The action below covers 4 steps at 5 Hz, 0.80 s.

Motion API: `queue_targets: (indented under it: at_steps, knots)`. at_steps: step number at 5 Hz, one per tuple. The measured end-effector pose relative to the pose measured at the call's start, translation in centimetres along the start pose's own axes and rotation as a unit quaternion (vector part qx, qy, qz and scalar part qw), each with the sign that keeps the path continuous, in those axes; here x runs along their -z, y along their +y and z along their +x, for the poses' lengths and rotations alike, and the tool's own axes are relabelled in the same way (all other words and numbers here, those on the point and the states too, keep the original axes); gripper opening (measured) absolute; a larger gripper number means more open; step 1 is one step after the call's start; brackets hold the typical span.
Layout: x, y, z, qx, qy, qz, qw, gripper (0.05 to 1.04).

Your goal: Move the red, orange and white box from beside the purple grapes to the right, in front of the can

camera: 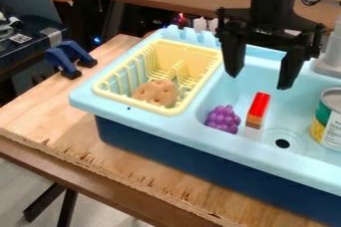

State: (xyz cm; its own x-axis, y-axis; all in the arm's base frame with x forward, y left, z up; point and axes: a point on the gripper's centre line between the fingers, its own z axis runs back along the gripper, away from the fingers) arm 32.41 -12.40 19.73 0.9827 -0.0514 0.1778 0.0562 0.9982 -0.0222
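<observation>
we see the gripper point(258, 81) (fingers spread) above the red block point(259, 104); descending off-centre, it could knock the grapes point(223, 119).

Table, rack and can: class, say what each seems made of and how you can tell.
Table: wood, perhaps plywood, matt; grain and a splintered edge show.
Rack: probably moulded plastic, smooth; one even yellow, thin rounded bars.
Can: probably metal, paper-labelled; a grey rim shows above the printed wrap.

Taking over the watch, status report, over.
Pincer open, empty, over sink. Red block, grapes below. Can off to one side, clear of block.
</observation>
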Motion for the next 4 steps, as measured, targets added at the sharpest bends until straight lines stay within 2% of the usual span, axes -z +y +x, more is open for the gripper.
queue_targets:
  at_steps: [1, 2, 3, 4]
  knots:
    - [1.37, 0.03, -0.24, 0.000, 0.021, 0.006, 0.9998, 1.001]
    - [1.66, -0.02, 0.03, 0.011, 0.018, -0.001, 0.9998, 1.001]
    - [1.98, 0.08, -0.19, 0.012, 0.030, 0.001, 0.9995, 1.001]
    - [2.10, 0.02, 0.29, 0.014, 0.019, -0.011, 0.9997, 1.001]
